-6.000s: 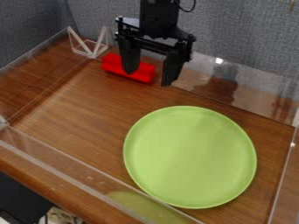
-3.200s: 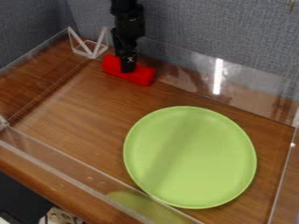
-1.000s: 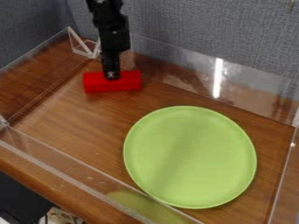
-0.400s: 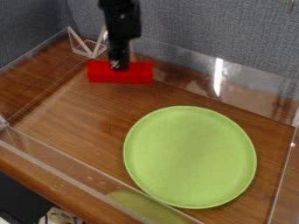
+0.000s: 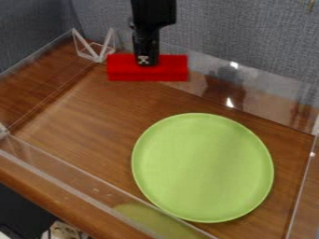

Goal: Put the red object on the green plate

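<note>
Here, from my remote station, I see the gripper [image 5: 148, 62] pointing down, pinched on the middle of the red block [image 5: 147, 67]. The block hangs level, clear of the wooden worktop [image 5: 88, 117], up and to the left of the green plate [image 5: 203, 166], well apart from it and near the rear grey wall [image 5: 237, 28]. The plate lies flat and bare on the worktop, toward the front right. A clear wall [image 5: 50, 182] fences the worktop. A small white wire stand [image 5: 88, 43] sits in the back left corner, left of the block and far from the plate.
</note>
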You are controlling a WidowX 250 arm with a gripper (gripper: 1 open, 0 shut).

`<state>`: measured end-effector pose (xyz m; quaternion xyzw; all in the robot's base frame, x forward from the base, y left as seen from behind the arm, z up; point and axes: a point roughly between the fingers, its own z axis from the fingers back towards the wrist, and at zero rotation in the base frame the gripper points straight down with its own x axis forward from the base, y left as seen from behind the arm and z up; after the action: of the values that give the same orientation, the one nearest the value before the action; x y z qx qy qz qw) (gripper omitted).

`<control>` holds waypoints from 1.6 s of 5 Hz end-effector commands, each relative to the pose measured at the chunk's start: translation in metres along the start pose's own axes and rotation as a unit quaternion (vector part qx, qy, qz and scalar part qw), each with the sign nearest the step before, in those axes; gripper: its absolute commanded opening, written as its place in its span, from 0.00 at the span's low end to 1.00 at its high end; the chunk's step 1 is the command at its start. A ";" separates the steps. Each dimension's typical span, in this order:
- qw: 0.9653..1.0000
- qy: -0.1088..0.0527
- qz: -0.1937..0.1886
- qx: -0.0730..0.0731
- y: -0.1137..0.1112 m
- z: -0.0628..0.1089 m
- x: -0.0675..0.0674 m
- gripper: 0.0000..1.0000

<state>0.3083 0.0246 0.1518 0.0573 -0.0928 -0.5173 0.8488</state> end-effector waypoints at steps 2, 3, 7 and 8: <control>0.999 -0.022 0.017 0.016 -0.031 0.020 0.023 0.00; 0.998 -0.024 0.059 0.011 -0.050 0.012 0.025 0.00; 0.996 -0.017 0.076 -0.046 -0.101 -0.058 0.028 0.00; 0.996 -0.020 0.061 -0.054 -0.114 -0.060 0.039 0.00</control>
<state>0.2374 -0.0603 0.0716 -0.0082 -0.0770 -0.4663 0.8812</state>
